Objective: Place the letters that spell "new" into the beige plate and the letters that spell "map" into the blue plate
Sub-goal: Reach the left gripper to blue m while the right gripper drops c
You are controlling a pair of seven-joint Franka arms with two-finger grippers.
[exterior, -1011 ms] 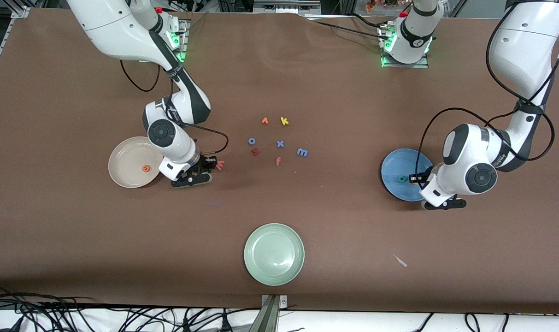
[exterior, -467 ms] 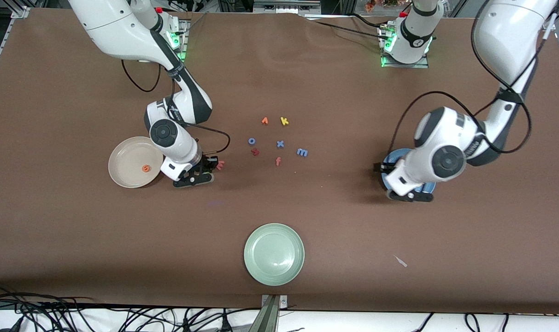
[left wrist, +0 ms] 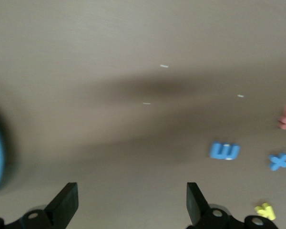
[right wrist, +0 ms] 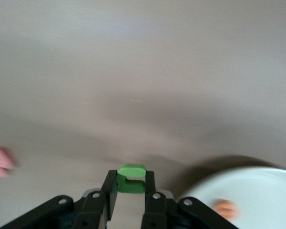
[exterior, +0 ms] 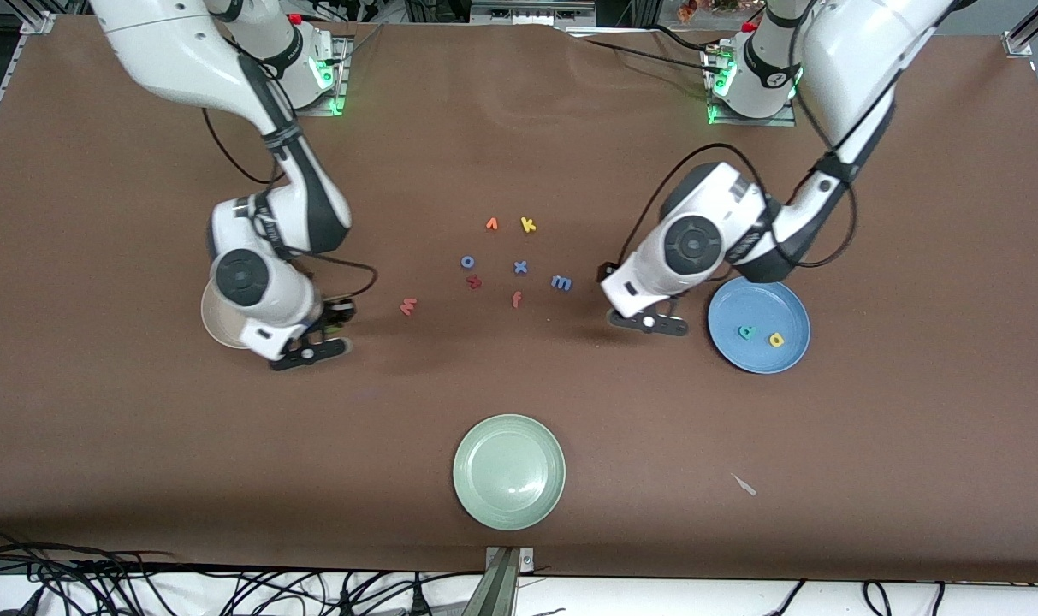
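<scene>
My right gripper is shut on the green n and hangs by the rim of the beige plate, which my right arm mostly covers. The orange e lies in that plate. The pinkish-red w lies on the table beside the right gripper. My left gripper is open and empty, high over the table between the blue m and the blue plate. A teal letter and a yellow letter lie in the blue plate. The m shows ahead of the left gripper.
Mid-table lie other letters: orange v-shape, yellow k, blue o, blue x, dark red letter, red f. A pale green plate stands nearest the front camera. A white scrap lies near it.
My left gripper opened, left the yellow letter in the blue plate and swung toward the middle letters. My right gripper drew away from the w toward the beige plate with the green n.
</scene>
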